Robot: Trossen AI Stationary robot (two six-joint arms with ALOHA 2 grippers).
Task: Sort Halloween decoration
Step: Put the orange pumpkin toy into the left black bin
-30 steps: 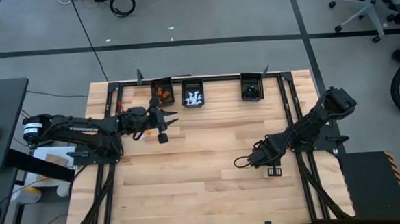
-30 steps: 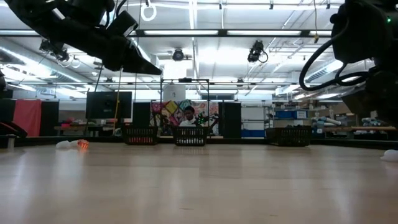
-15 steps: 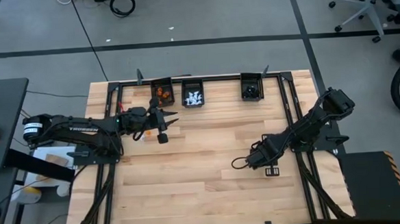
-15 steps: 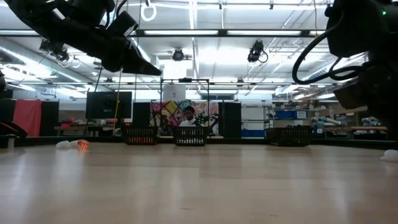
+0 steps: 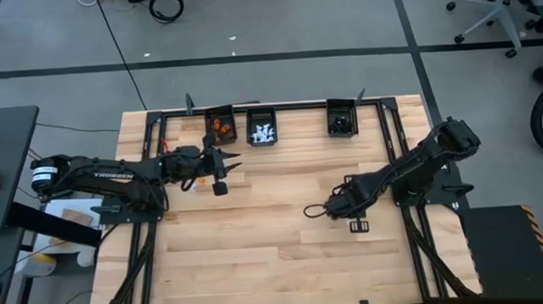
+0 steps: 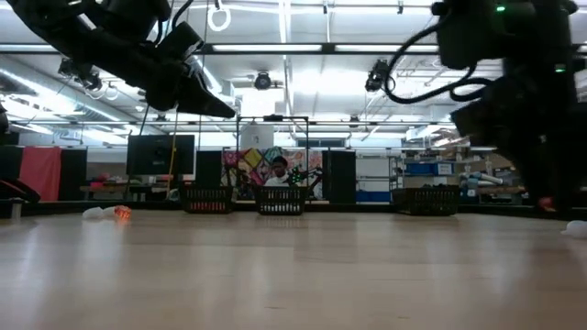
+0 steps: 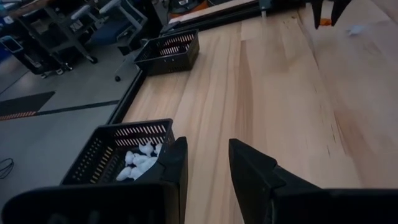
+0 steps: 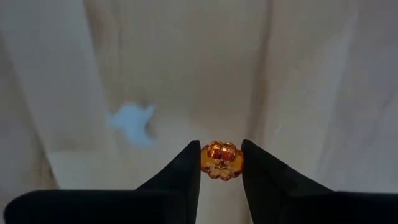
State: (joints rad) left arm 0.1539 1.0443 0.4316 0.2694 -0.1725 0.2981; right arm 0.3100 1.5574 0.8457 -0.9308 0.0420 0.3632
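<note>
My right gripper [image 8: 221, 163] hangs over the table's right half [image 5: 341, 204], pointing down, shut on a tiny orange pumpkin trinket [image 8: 221, 160]. Below it a white trinket [image 8: 132, 122] lies on the wood. My left gripper [image 7: 207, 163] hovers open and empty at the far left [image 5: 224, 164], near the bins. Three small black bins stand along the far edge: one with orange pieces [image 5: 219, 127], one with white pieces [image 5: 263, 129], one with black pieces [image 5: 342, 121]. An orange trinket [image 6: 122, 213] and a white one [image 6: 94, 213] lie on the table under the left arm. My right gripper pinches the orange pumpkin trinket by its two opposite sides [image 8: 205, 159] between its two fingers. The fingers come from above, pointing down. The trinket is lifted clear of the table.
Black metal frame rails [image 5: 387, 127] run along the table's edges. Only one white piece [image 6: 576, 229] lies at the table's right. The middle of the wooden top [image 5: 275, 226] is bare. A person sits far behind the table [image 6: 277, 170].
My right gripper has moved toward the table's left and a little toward the far edge, rising as it went. My left arm has kept still.
</note>
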